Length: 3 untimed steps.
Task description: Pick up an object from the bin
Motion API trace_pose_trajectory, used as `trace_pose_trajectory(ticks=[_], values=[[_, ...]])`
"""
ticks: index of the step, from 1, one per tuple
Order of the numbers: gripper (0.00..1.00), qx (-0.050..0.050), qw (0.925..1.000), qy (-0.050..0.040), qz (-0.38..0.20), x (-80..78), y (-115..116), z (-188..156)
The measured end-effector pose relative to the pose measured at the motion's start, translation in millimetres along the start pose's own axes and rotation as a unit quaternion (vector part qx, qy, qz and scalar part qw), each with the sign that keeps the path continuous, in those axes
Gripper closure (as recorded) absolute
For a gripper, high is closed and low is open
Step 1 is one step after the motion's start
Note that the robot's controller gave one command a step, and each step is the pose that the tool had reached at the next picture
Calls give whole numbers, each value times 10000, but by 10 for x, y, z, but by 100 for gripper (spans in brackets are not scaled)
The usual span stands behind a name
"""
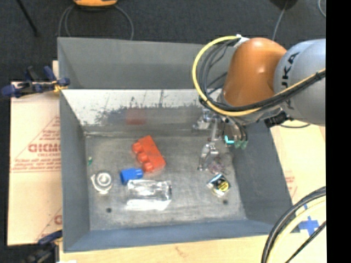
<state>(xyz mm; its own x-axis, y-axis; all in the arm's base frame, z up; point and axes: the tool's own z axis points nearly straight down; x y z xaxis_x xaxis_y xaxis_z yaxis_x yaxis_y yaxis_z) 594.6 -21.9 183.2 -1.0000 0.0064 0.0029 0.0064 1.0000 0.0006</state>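
While my pincer (211, 162) hangs low in the right half of the grey metal bin (74, 147), just beside a small black-and-yellow round object (219, 186), I cannot tell how wide it stands or whether it grips anything.

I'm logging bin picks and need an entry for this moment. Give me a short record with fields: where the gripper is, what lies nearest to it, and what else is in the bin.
arm: gripper low over the right side of the bin
nearest thing: small yellow and black object, just below the gripper in the view; contact cannot be told
other things: orange block, blue block, clear plastic piece, round clear object, all left of the gripper
held: cannot tell
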Motion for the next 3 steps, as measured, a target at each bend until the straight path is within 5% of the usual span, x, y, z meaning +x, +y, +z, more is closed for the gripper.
trace_pose_trajectory(ticks=[1,2,3], values=[[0,3,9711,-50,-2385,-154,-674,1065],[0,28,8313,-35,-5558,-86,-881,817],[0,23,7748,-36,-6322,-514,-852,817]])
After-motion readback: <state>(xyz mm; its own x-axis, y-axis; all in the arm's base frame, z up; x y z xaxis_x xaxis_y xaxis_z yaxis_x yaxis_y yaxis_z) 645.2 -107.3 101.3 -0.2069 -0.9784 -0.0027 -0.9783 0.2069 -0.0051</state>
